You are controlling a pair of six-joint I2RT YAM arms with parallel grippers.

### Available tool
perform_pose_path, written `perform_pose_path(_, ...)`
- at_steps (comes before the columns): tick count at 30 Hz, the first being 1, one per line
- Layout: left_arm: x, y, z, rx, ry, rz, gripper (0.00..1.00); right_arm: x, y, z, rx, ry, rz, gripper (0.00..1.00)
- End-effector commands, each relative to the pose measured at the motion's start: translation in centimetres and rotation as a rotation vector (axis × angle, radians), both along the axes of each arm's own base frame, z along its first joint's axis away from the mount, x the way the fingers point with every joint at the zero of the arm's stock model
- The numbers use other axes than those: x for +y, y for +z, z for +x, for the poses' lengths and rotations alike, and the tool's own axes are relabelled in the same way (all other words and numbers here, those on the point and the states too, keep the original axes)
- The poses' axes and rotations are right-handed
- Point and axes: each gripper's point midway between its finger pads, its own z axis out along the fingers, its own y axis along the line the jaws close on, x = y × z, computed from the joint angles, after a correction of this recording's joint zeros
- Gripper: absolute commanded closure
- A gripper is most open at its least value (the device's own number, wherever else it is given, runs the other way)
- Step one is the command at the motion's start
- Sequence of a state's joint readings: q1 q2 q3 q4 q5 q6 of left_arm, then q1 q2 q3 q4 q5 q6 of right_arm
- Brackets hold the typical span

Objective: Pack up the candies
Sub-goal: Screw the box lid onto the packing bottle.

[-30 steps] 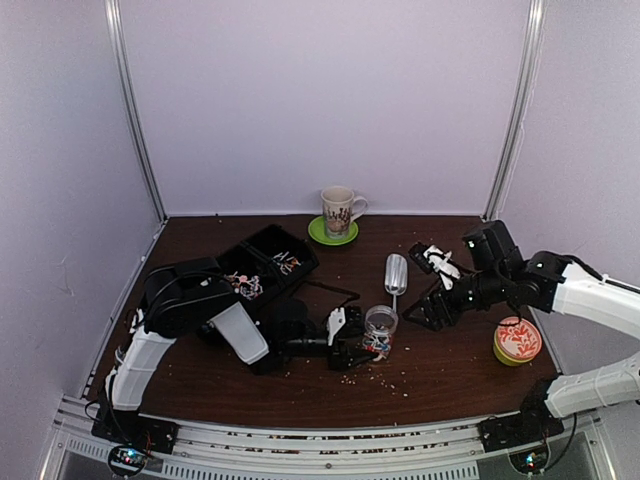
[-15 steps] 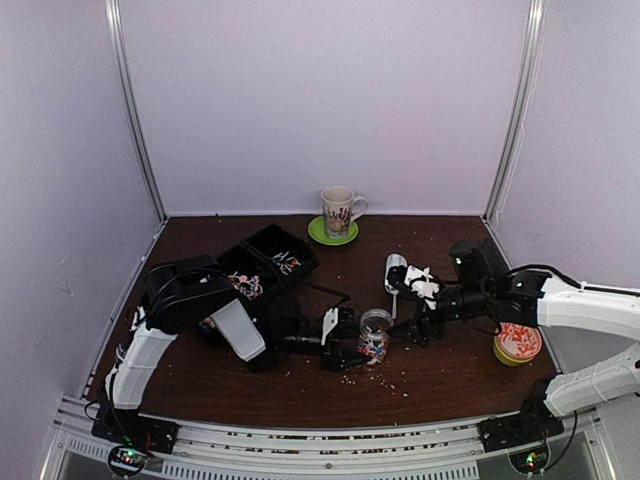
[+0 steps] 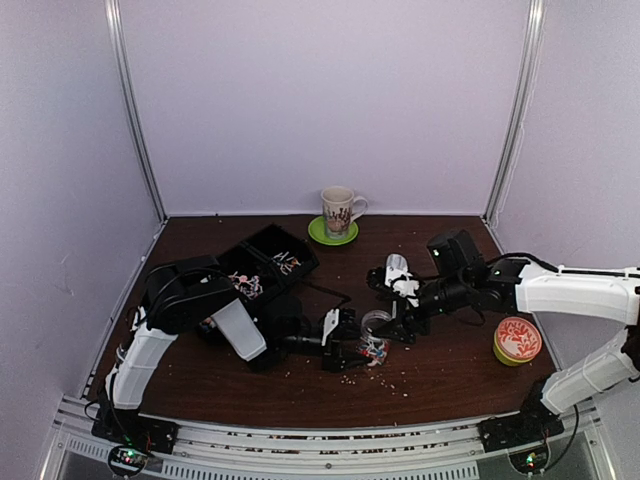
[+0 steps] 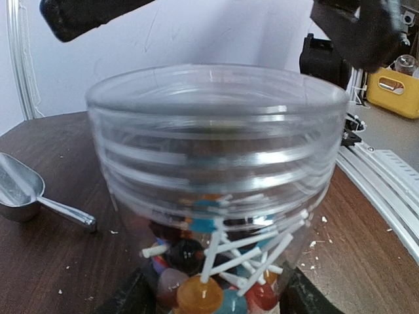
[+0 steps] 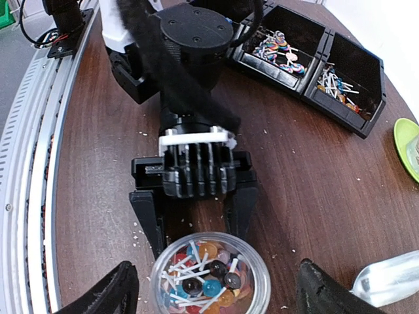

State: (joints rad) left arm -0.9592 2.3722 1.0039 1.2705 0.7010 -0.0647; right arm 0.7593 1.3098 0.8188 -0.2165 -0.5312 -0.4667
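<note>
Clear jar [image 5: 211,275] of candies [image 5: 200,269] is clamped by the left gripper [image 5: 196,234]; the empty, wide-open right gripper [image 3: 398,303] has swung above the jar, likely to take it.

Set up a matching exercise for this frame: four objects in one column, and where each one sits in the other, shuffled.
Objects:
1. jar
2. scoop
3. mug
4. tin

Places:
A. standing on the green saucer
B. alone at the far right
C. gripped by the left claw
D. lying on the table

Pairs: 1-C, 2-D, 3-A, 4-B.
</note>
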Motion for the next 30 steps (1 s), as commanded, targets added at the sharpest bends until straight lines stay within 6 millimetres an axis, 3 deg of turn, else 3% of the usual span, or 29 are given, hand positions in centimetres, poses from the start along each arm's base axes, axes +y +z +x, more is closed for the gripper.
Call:
perform_pose_path(1, 0.4, -3.2, 0.4, 0.054, 0.035, 0.091, 0.42, 0.9, 0.0, -1.1, -0.012, 0.059, -0.006, 0.17)
perform_pose_path(11, 0.5, -3.1, 0.5, 0.051, 0.044, 0.086, 0.42, 0.7, -0.7, -0.3, -0.001, -0.032, -0.033, 0.22)
perform_pose_path(30, 0.8, -3.2, 1.9, 0.04, 0.14, 0.101, 0.42, -0.2, -1.5, 0.6, 0.045, -0.193, -0.024, 0.44)
